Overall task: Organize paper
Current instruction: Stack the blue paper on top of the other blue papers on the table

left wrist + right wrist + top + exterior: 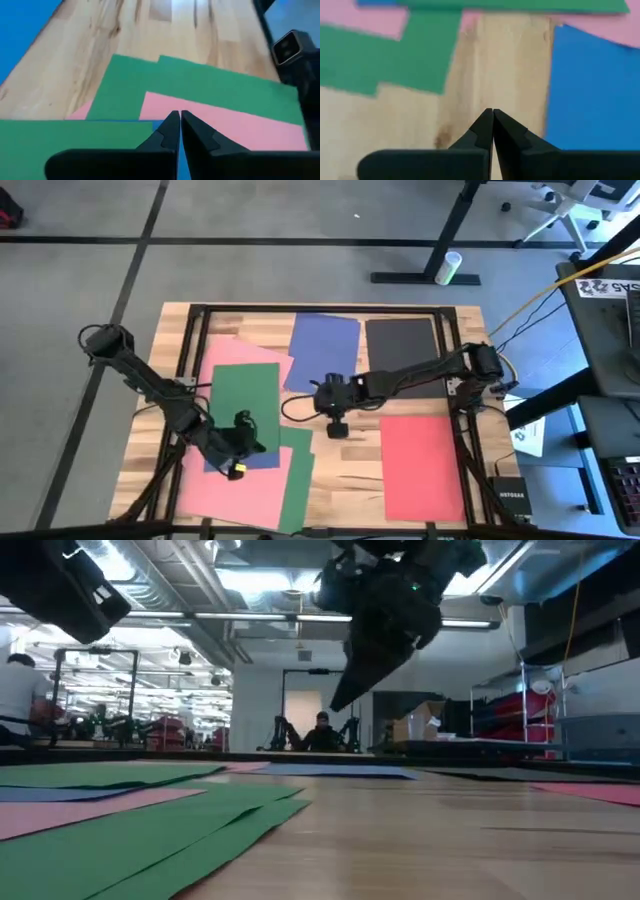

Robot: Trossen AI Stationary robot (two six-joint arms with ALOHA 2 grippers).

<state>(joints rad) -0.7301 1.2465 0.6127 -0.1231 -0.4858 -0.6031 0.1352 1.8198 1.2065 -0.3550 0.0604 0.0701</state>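
Left wrist view shows the left gripper (176,122), fingers pressed together and empty, directly over the overlapped pink sheet (225,125) and green sheet (200,85), so this arm is nearest the messy pile, whose sheets run lengthwise toward the table's front edge. High view adds what that misses: the right gripper (337,428), likewise closed and empty, hangs over bare wood mid-table, with the red sheet (422,465) just beside it and the blue sheet (322,352) and black sheet (402,350) beyond.
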